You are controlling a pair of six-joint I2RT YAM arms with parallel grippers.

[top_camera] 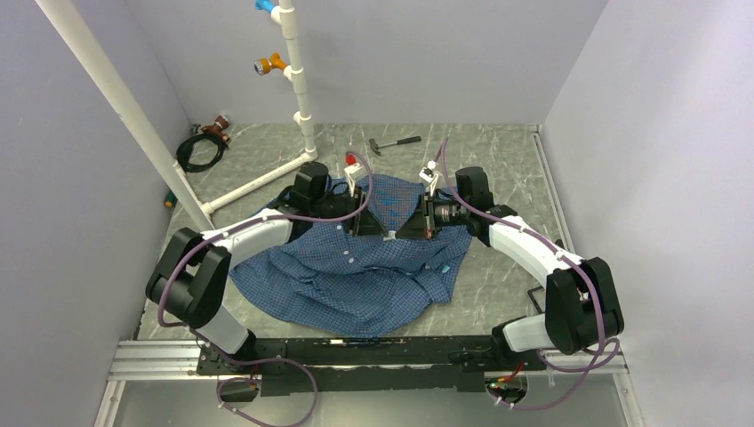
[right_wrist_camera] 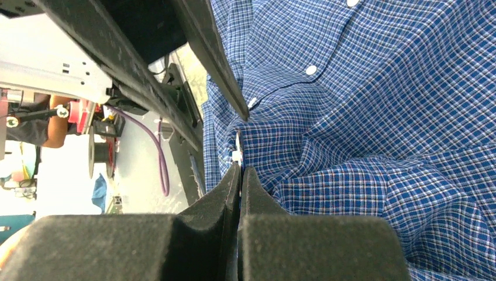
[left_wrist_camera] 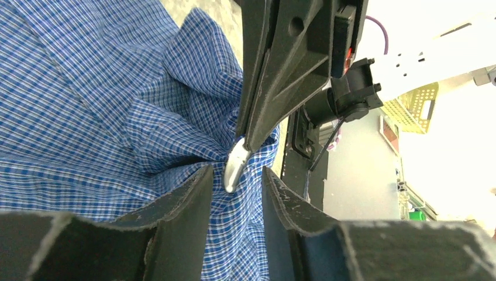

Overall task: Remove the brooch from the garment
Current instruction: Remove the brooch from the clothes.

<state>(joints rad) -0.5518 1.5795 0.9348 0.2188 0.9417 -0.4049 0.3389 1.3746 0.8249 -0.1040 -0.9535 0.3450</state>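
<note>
The blue checked shirt [top_camera: 356, 276] lies crumpled on the table. Both grippers meet over its upper middle. In the left wrist view a small pale rounded piece, the brooch [left_wrist_camera: 233, 170] seen edge on, stands off a bunched fold of the shirt [left_wrist_camera: 105, 117]; its pink face does not show. My right gripper [top_camera: 400, 229] is shut, its tips [left_wrist_camera: 250, 139] pinching the brooch's top edge. In the right wrist view its jaws [right_wrist_camera: 240, 167] are closed, with a white bit of the brooch [right_wrist_camera: 236, 156] at the tips. My left gripper [left_wrist_camera: 237, 171] is open, one finger on each side of the brooch.
A hammer [top_camera: 393, 142] lies behind the shirt. A white pipe frame [top_camera: 298, 89] stands at the back, with a black cable coil [top_camera: 200, 149] at the back left. Grey walls close in both sides.
</note>
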